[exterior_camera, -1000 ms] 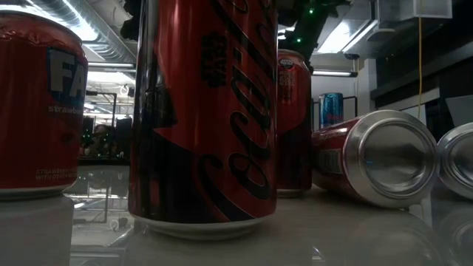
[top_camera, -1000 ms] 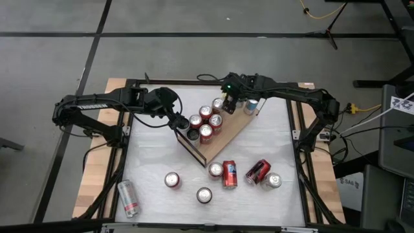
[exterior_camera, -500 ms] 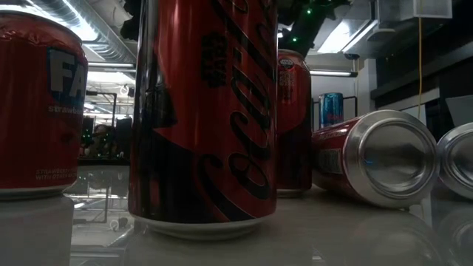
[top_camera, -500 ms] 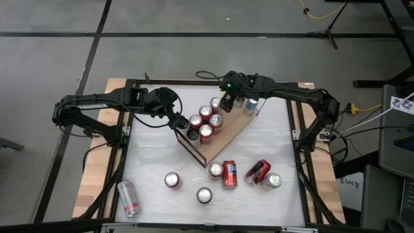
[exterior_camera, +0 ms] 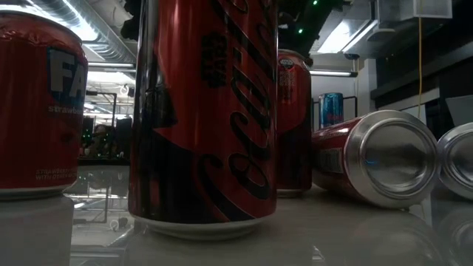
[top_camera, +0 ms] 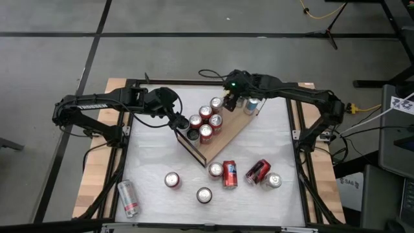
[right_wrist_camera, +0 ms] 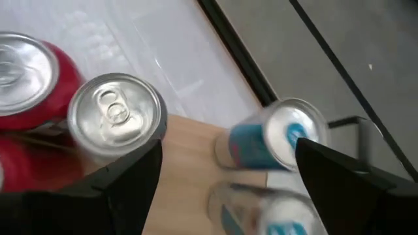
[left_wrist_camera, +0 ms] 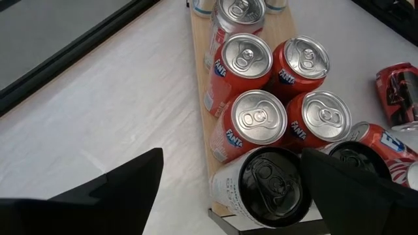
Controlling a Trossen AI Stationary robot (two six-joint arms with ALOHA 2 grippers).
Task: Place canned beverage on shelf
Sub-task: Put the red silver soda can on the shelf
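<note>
The shelf (top_camera: 236,126), a light-wood board, lies slantwise on the white tabletop. It bears several upright cans: red Fanta cans (left_wrist_camera: 251,124), a white can with a black top (left_wrist_camera: 264,186), a silver-topped can (right_wrist_camera: 117,121) and blue cans (right_wrist_camera: 277,140) at its far right end. My left gripper (top_camera: 179,121) hovers open over the shelf's left end, with the black-topped can below the gap between its fingers. My right gripper (top_camera: 231,101) hangs open above the shelf's far end, between the silver-topped can and the blue cans. It holds nothing.
Loose cans stand on the near half of the table (top_camera: 149,155), among them upright ones (top_camera: 171,179) (top_camera: 204,194). Others lie on their sides: a red can (top_camera: 257,171), a red-and-black can (top_camera: 229,175) and a silver can (top_camera: 128,197). Black frame rails (top_camera: 304,162) run along the table's sides.
My right gripper has risen a little above the shelf's far end and drawn slightly toward the table's right edge, still open. The cans on the shelf stand as before.
</note>
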